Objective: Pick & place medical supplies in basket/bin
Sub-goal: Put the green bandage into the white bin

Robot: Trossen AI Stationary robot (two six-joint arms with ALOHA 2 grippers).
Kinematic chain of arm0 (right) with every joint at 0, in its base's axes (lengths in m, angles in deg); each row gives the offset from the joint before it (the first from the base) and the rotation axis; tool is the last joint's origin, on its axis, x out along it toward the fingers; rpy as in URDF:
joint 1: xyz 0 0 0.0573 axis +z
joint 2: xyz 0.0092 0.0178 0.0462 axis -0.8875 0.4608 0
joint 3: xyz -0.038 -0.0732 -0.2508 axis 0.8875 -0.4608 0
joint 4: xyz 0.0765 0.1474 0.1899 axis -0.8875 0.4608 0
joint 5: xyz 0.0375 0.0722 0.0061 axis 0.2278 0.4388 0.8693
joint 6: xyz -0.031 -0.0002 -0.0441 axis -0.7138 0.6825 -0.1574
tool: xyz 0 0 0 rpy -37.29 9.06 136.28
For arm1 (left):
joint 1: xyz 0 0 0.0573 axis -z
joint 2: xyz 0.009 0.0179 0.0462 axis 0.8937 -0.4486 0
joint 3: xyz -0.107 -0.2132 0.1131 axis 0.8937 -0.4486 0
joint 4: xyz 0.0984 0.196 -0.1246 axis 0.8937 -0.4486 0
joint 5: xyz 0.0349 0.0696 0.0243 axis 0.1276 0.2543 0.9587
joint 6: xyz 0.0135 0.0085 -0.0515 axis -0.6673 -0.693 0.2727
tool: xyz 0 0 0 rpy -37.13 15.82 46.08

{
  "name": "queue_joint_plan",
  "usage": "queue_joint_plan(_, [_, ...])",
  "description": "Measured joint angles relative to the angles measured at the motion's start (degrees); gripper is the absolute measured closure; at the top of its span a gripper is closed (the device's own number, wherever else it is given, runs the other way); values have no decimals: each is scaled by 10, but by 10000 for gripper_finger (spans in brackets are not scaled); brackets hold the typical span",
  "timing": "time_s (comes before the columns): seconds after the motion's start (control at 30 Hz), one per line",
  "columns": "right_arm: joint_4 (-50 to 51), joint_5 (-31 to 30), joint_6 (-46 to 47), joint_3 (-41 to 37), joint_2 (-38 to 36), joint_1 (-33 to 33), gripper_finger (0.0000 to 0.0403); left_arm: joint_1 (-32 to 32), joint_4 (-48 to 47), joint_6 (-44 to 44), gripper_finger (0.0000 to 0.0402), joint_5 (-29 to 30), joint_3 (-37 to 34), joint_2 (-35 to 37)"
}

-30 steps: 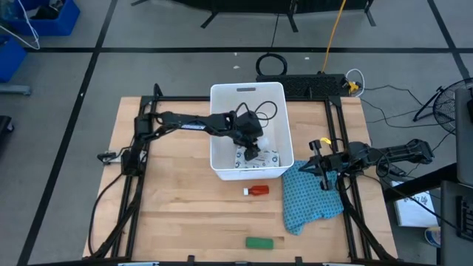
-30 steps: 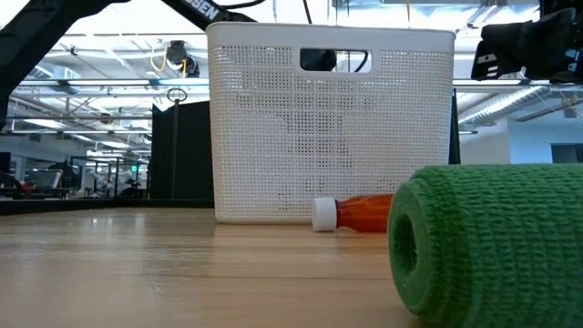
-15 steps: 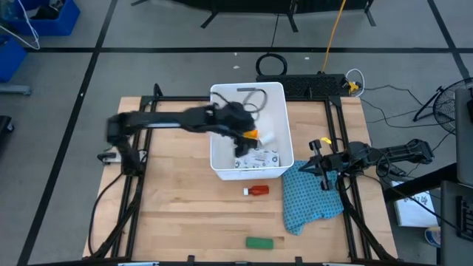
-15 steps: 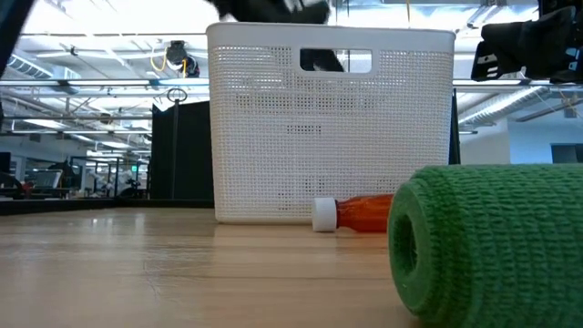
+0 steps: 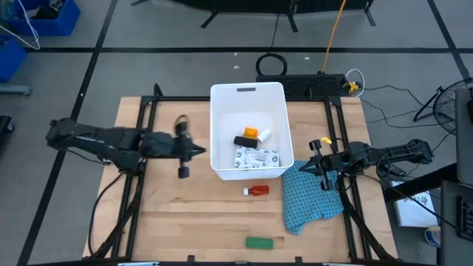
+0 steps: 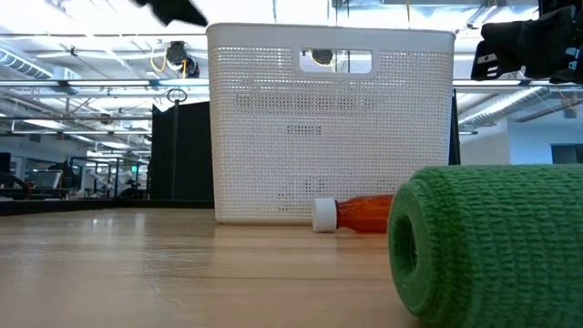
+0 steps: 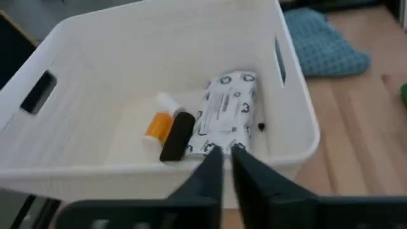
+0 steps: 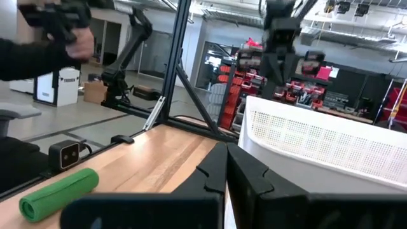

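Note:
The white bin (image 5: 222,103) stands on the far middle of the table. On its floor lie an orange piece (image 7: 158,124), a small white bottle (image 7: 166,101), a black block (image 7: 177,136) and a white packet (image 7: 227,113). In front of the bin a small red bottle (image 5: 257,191) lies on its side. A green bar (image 5: 259,241) lies near the front edge. My left gripper (image 5: 201,151) is shut and holds nothing; it is just left of the bin and points at it. My right gripper (image 5: 299,168) is shut over the far corner of the cloth.
A blue-teal patterned cloth (image 5: 310,196) lies right of the bin. A black frame (image 5: 148,103) borders the table. Bare wood (image 5: 185,214) stretches left of and in front of the bin. A person's sleeve (image 8: 32,51) shows in the room beyond the table.
My left gripper has drawn out of the bin and gone toward the table's left edge, fast enough to blur. The orange piece now shows lying on the bin's floor beside the black block. My right arm has kept still.

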Motion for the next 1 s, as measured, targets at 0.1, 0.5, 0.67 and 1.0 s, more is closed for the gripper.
queue_joint_plan(0.1, [-1,1,9,0,0,0,403,12,129,-1,388,-2,-127,98])
queue_joint_plan(0.5, [-1,0,10,0,0,0,403,45,461,56,400,26,-450,294])
queue_joint_plan(0.67, [-1,0,10,0,0,0,403,65,583,10,400,62,-513,284])
queue_joint_plan(1.0, [1,-3,10,0,0,0,403,64,612,11,390,58,-550,283])
